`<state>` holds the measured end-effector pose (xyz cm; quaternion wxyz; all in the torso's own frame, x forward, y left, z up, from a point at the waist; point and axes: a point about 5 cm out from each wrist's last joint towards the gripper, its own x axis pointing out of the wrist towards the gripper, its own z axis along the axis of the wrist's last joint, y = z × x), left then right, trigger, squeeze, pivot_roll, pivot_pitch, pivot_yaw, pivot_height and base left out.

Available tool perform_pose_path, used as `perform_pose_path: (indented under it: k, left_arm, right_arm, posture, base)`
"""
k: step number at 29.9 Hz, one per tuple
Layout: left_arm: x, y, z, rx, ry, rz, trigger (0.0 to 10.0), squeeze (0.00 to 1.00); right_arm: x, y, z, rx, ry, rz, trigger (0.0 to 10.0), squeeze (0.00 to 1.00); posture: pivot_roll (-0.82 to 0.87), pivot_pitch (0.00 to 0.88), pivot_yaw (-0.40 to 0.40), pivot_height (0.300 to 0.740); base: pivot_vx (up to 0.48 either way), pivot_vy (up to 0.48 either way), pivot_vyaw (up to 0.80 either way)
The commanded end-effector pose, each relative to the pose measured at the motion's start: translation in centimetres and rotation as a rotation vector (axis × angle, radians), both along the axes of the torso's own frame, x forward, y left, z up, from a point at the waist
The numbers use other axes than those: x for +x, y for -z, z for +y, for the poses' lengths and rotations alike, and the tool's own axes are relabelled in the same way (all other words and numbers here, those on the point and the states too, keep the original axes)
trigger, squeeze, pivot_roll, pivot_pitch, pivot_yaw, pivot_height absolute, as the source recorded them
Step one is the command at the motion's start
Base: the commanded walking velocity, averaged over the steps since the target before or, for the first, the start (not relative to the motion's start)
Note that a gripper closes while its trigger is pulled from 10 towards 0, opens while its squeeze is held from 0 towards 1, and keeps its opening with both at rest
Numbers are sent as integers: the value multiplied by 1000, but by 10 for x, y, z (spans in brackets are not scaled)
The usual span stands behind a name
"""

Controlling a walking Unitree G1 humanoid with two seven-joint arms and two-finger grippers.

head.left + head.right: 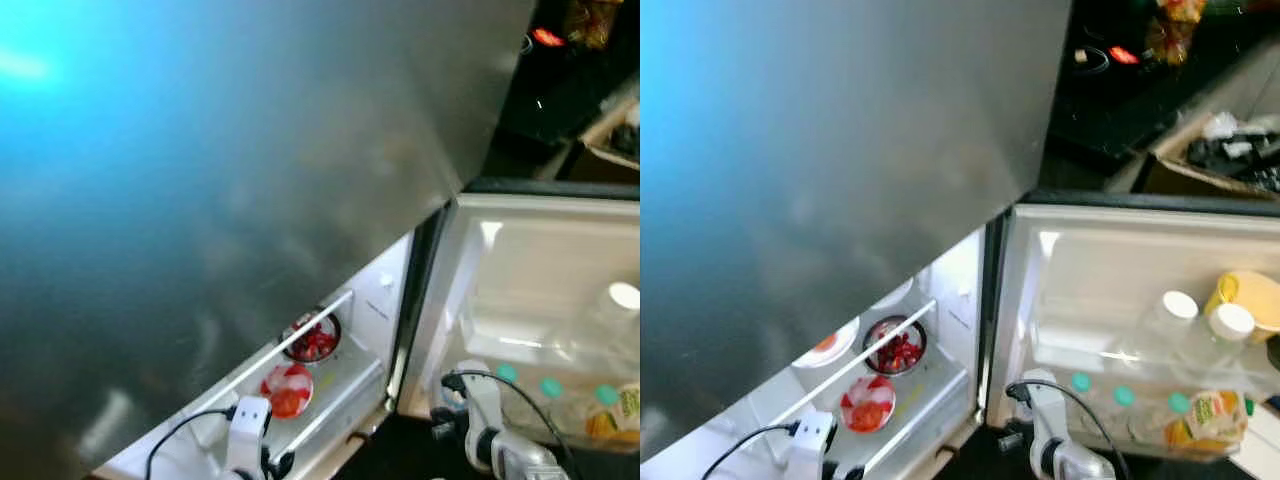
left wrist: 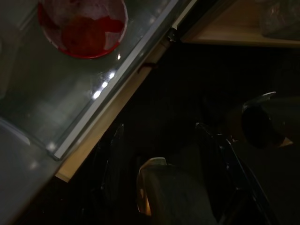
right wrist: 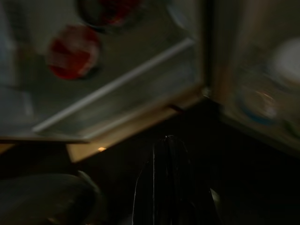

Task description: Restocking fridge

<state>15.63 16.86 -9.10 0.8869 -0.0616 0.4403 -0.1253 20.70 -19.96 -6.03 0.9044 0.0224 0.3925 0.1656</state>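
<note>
Surroundings at the open appliance. A large brushed-metal panel [image 1: 830, 170] spans the upper left, tinted by a blue-cyan glow toward its top left corner. Beyond its right edge the room is dark, with a small red-orange light [image 1: 1123, 54] and yellowish packaging [image 1: 1170, 30] near the top. A pale, cluttered ledge [image 1: 1230, 150] lies at the far right. Below, the floor [image 2: 187, 108] is in deep shadow, bordered by a pale wooden strip [image 2: 101, 136] lit from above.

Glass shelf [image 1: 930, 395] (two bowls [image 1: 867, 403])
</note>
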Motion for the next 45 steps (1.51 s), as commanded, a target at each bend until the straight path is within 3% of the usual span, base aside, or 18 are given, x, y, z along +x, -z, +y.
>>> perform_pose_path:
  k: [1, 8, 12, 22, 28, 40, 45]
  left_arm:
    - [-19, 7, 14, 41, -31, 76, 10000, 0]
    - [-31, 12, 17, 53, -47, 124, 10000, 0]
    - [-32, 12, 17, 53, -50, 129, 10000, 0]
    - [-28, 11, 16, 52, -60, 129, 10000, 0]
    - [-27, 11, 15, 53, -69, 136, 10000, 0]
    - [-23, 9, 28, 82, -98, 135, 10000, 0]
    - [-18, 7, 31, 84, -126, 128, 10000, 0]
  right_arm:
    - [-18, 11, -7, -49, 42, 78, 10000, 0]
    - [-42, 20, -22, -57, 160, 136, 10000, 0]
    - [-47, 21, -26, -30, 200, 135, 10000, 0]
    - [-73, 31, -41, -132, 301, 237, 10000, 0]
    - [-107, 40, -51, -211, 352, 357, 10000, 0]
    - [-110, 43, -44, -227, 313, 380, 10000, 0]
    - [-100, 40, -46, -232, 339, 359, 10000, 0]
  posture:
    - [-18, 30, 29, 740]
    - [-22, 27, 29, 740]
    - [-22, 27, 29, 740]
    - [-23, 26, 28, 740]
    - [-27, 0, 24, 740]
    - [-28, 0, 36, 740]
    - [-38, 0, 35, 740]
  base:
    - [0, 0, 0]
    - [0, 0, 0]
    - [0, 0, 0]
    - [-119, 0, 0]
    - [-317, 0, 0]
    - [-345, 0, 0]
    - [-366, 0, 0]
